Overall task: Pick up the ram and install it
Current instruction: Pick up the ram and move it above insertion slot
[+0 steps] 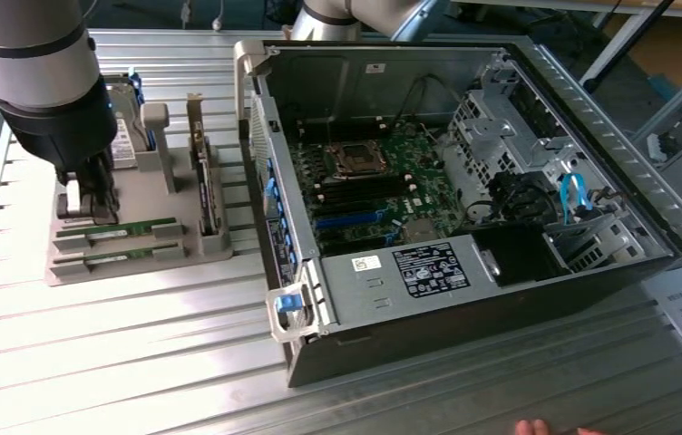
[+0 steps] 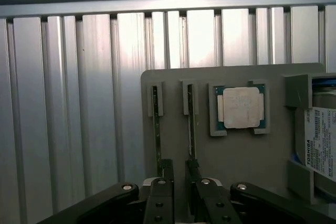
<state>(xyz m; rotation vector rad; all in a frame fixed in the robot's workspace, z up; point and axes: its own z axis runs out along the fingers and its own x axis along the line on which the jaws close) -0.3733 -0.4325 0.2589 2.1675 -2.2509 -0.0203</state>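
I was the arm, and my gripper (image 1: 87, 210) hung low over the gray tray (image 1: 148, 204), which sat on the metal table (image 1: 112, 362) at about 9 o'clock from the open computer case (image 1: 462, 331) in the exterior view. The tray was like a little box with a spot for each part. Two thin green sticks stood on their edges in slots at its 6 o'clock side. The ram (image 1: 135, 229) was the stick right under my gripper, and the second stick (image 1: 117, 261) lay just beside it, closer to the tray's edge. A dark card (image 1: 204, 186) stood tall in its own slot at the tray's 3 o'clock side. In the wrist view my gripper (image 2: 179, 169) had its two fingers (image 2: 167, 174) only a little way apart, with a small gap between them. I held nothing that I could see. One finger sat between the two sticks, and the other was over the end of the ram (image 2: 191, 124). I could not tell if it touched. Next to the ram, a square silver chip (image 2: 241, 107) lay flat in its own pocket, and a hard drive (image 2: 321, 140) stood in a holder past the chip. The case lay on its side with the lid off. Inside it were a green board (image 1: 377, 190), a box with a label (image 1: 432, 269) and a blue cable (image 1: 573, 195). A person's fingertips (image 1: 535, 426) showed at 5 o'clock of the exterior view.
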